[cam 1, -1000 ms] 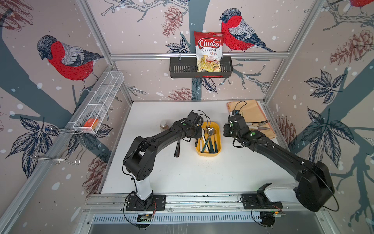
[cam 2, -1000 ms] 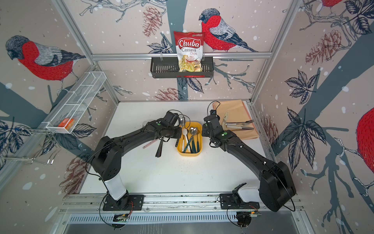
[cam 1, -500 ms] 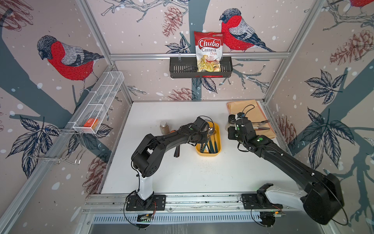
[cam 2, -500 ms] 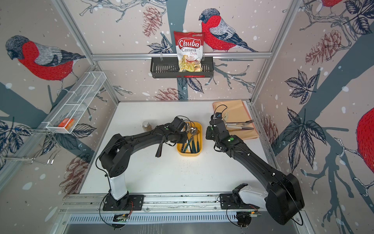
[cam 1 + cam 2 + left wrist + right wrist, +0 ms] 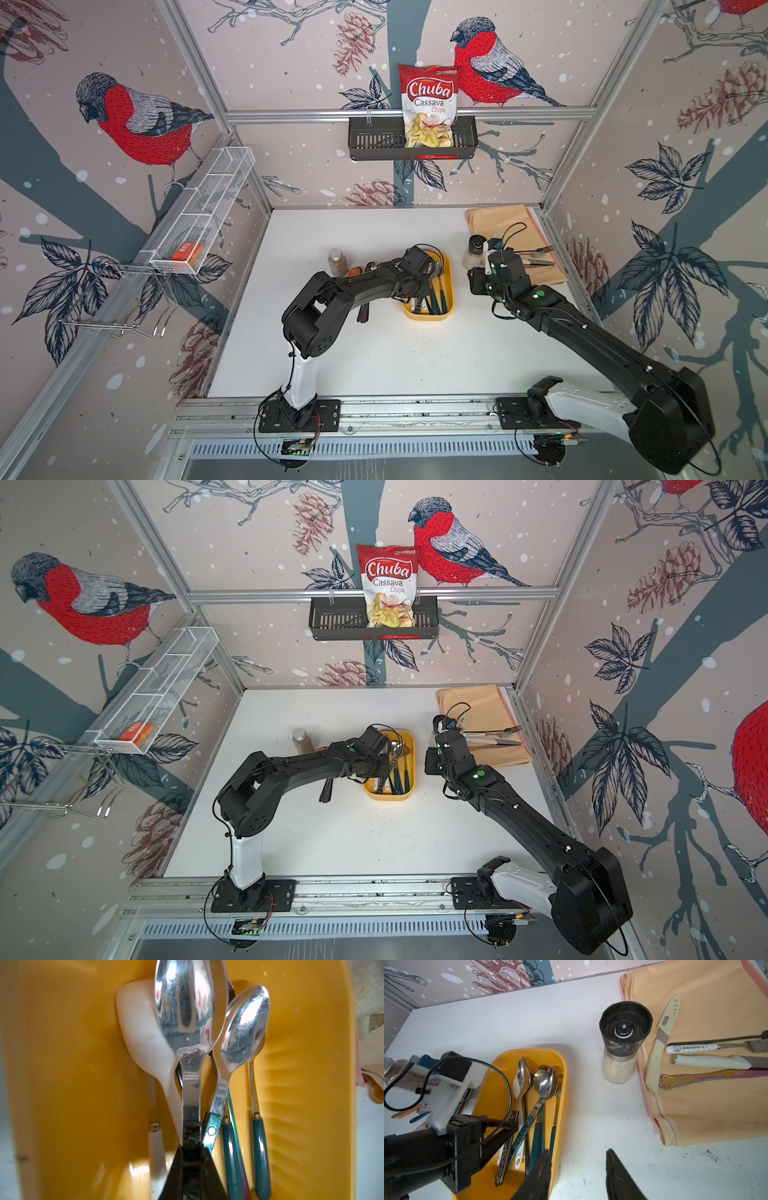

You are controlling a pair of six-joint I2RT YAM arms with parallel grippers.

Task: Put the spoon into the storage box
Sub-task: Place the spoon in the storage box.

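The large steel spoon (image 5: 188, 1012) is shown pinched by its handle in the left tool (image 5: 192, 1159), its bowl lying over the other spoons inside the yellow storage box (image 5: 488, 1093) on the bench (image 5: 374, 353). Release is judged the only step left. The right tool (image 5: 578, 1169) is held spread and empty beside the box.

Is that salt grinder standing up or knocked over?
Upright: the salt grinder stands on its glass base on the table, black cap uppermost.
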